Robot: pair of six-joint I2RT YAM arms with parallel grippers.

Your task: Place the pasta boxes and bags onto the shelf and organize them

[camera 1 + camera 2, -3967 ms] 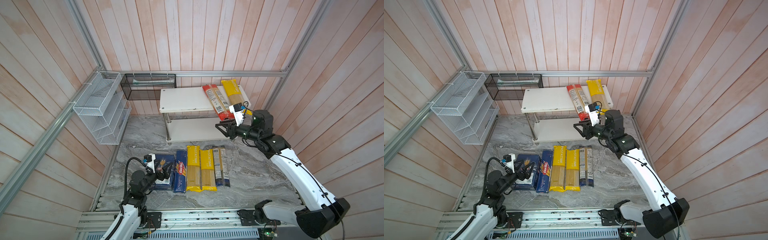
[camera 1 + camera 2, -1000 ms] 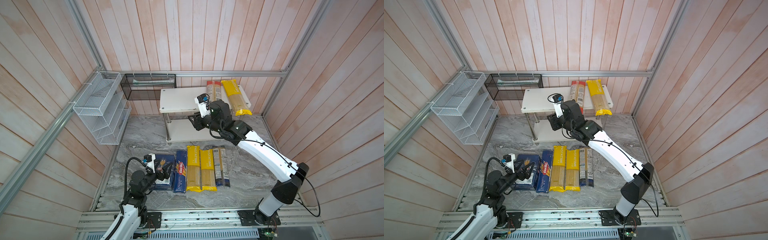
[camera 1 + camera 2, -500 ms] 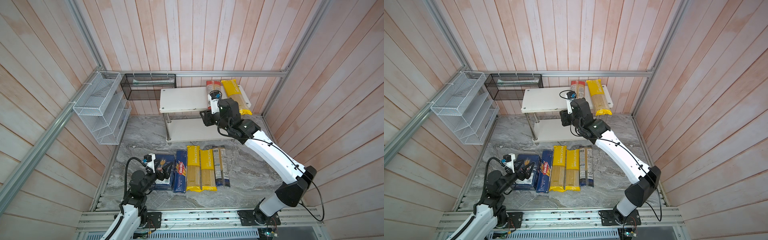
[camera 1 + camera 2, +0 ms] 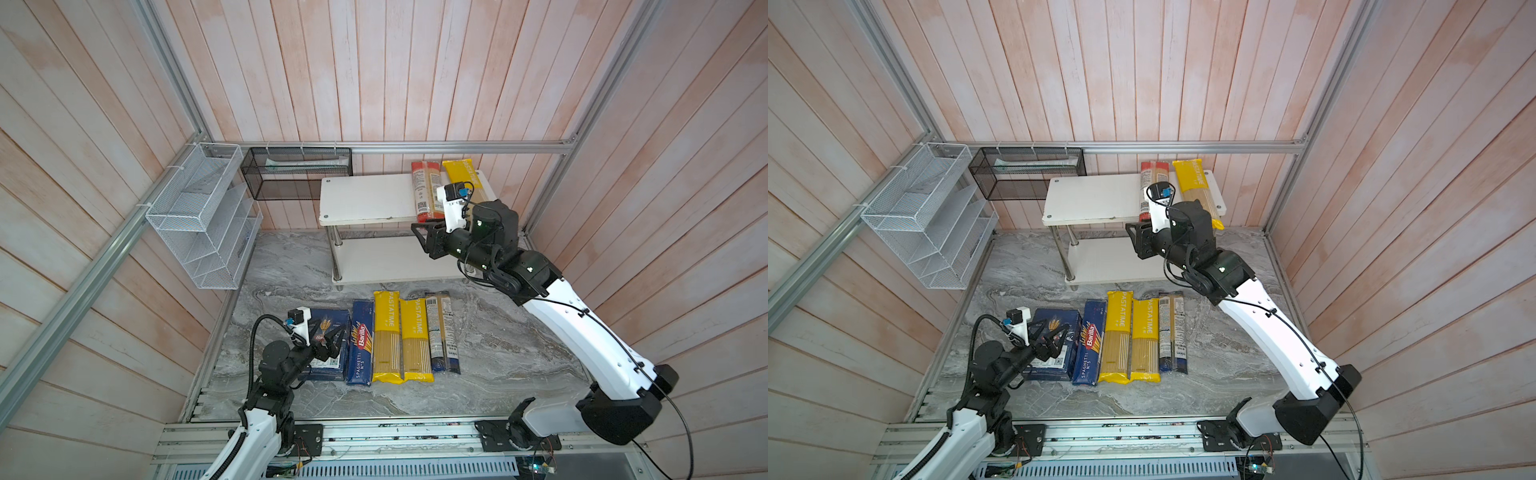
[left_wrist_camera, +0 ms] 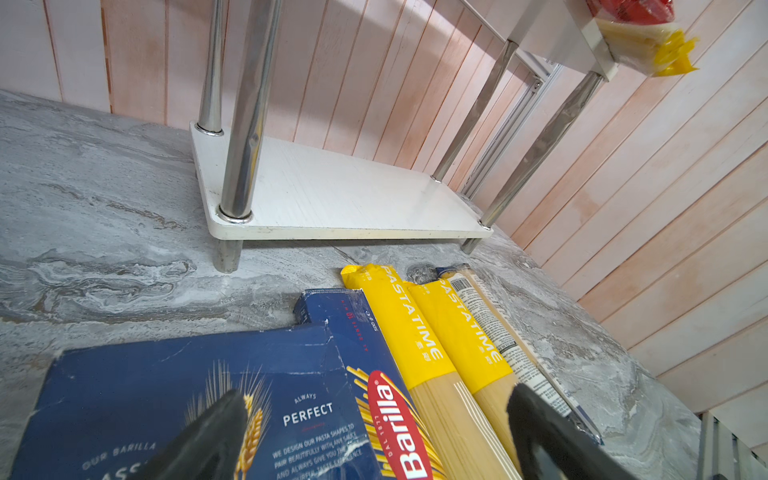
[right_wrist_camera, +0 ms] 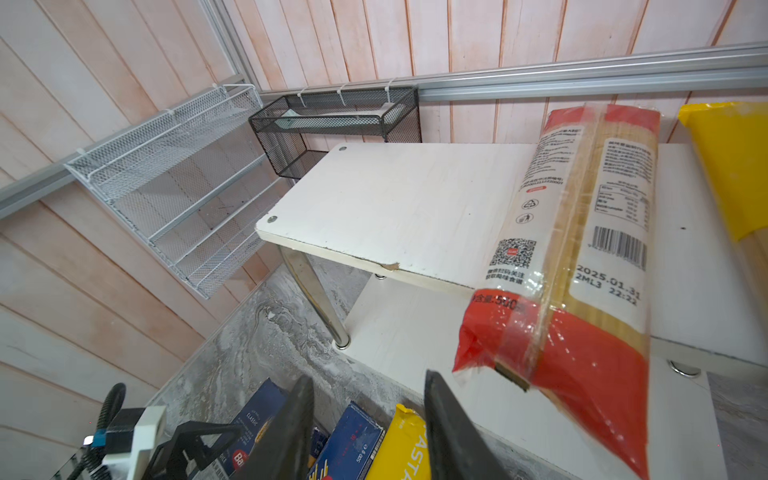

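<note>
Marble counter (image 4: 498,353), plank walls (image 4: 374,62): I'm watching the red bag (image 4: 426,191) and a yellow bag (image 4: 457,170) lying on the shelf's (image 4: 365,199) top board, long axes running front-to-back; right end effector (image 4: 419,239) hovering partly open, empty.

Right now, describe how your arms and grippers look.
Left arm and right arm: white shells, black joints, black cables looping outside. Left gripper and right gripper: black, two tapered fingers. A white camera with a blue plug sits on each wrist.

White shelf (image 4: 365,199) w/ chrome posts (image 4: 338,254), red-n-white bag (image 4: 426,195), yellow bags (image 4: 387,332), dk-blue boxes (image 4: 360,353), grey marbled tabletop (image 4: 507,357).
</note>
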